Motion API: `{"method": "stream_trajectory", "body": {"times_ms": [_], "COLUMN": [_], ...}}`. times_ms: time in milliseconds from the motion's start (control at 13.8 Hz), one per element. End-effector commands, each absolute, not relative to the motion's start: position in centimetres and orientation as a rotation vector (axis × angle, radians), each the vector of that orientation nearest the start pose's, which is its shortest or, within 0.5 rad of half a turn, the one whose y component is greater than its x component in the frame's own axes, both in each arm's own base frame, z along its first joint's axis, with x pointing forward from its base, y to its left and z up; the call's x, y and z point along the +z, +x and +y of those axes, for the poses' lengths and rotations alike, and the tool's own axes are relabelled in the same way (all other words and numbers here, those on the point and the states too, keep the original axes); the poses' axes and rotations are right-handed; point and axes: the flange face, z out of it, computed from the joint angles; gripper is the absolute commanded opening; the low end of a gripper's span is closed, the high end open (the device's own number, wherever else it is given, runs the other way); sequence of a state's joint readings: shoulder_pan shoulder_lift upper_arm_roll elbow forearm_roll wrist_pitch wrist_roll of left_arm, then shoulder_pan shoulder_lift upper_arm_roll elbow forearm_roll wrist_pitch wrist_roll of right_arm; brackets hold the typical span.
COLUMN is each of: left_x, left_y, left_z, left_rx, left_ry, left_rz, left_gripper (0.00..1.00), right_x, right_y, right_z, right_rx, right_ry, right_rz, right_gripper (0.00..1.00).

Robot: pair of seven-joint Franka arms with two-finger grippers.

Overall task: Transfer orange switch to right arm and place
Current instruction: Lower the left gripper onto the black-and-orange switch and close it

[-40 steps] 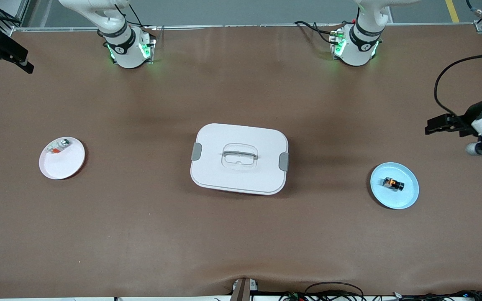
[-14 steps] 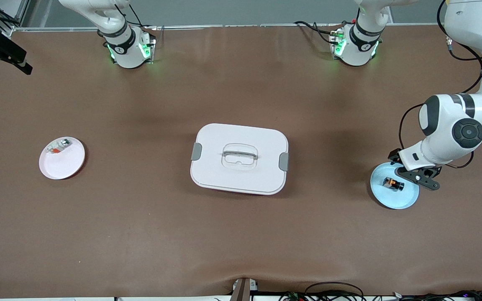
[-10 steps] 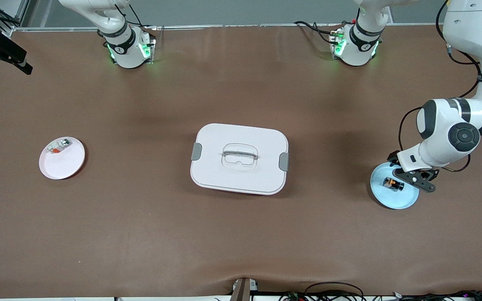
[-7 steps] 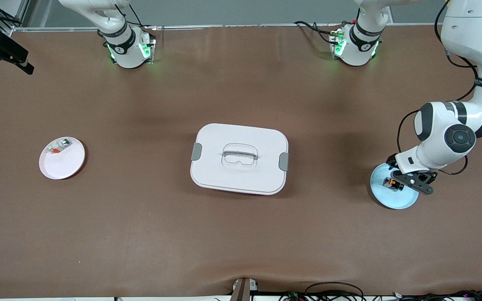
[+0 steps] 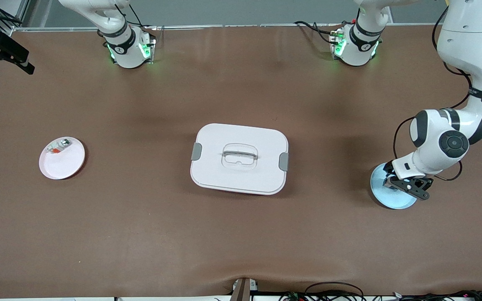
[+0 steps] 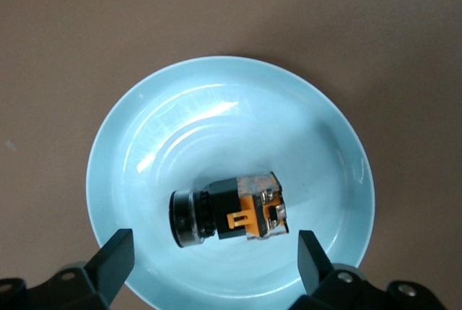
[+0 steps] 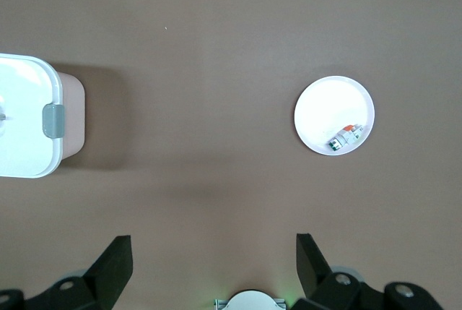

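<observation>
The orange switch [image 6: 231, 216], a small black block with an orange face, lies on its side in the light blue plate [image 6: 216, 93] near the left arm's end of the table. My left gripper [image 6: 214, 248] is open and low over the plate, one finger on either side of the switch without touching it. In the front view the left gripper [image 5: 405, 184] covers the switch, and part of the blue plate [image 5: 391, 200] still shows. My right gripper [image 7: 213, 252] hangs open and empty high over bare table near its own base, at the upper left edge of the front view; that arm waits.
A white lidded box [image 5: 239, 159] with grey clips sits at mid-table and also shows in the right wrist view as a white box [image 7: 22, 115]. A white plate [image 5: 63, 165] holding a whitish-silver part [image 5: 59, 146] lies toward the right arm's end.
The left arm swung in from the table's edge and lowered its open gripper onto the blue plate, so the switch is now hidden in the front view. Nothing else moved.
</observation>
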State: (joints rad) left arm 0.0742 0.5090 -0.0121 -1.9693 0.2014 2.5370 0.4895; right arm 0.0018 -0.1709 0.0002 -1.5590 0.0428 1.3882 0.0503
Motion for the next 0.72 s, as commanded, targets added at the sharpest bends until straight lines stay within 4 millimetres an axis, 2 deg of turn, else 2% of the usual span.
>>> {"method": "stream_trajectory", "body": {"times_ms": [0,652], "left_x": [20.6,19.0], "left_y": [62.6,62.4], "left_z": [3.6,3.4], "left_rx": [-0.074,-0.103], "left_ry": [-2.918,-2.937], "left_rz": [0.807,0.754], "left_gripper": [1.0,1.0], "right_x": [70.5,70.6], "right_y": [47.5,47.6], "right_z": [1.1,1.1], "right_rx": [-0.007,-0.012], "right_ry": [-3.106,-3.106], "right_rz": [0.061,0.064], "right_gripper": [1.0,1.0]}}
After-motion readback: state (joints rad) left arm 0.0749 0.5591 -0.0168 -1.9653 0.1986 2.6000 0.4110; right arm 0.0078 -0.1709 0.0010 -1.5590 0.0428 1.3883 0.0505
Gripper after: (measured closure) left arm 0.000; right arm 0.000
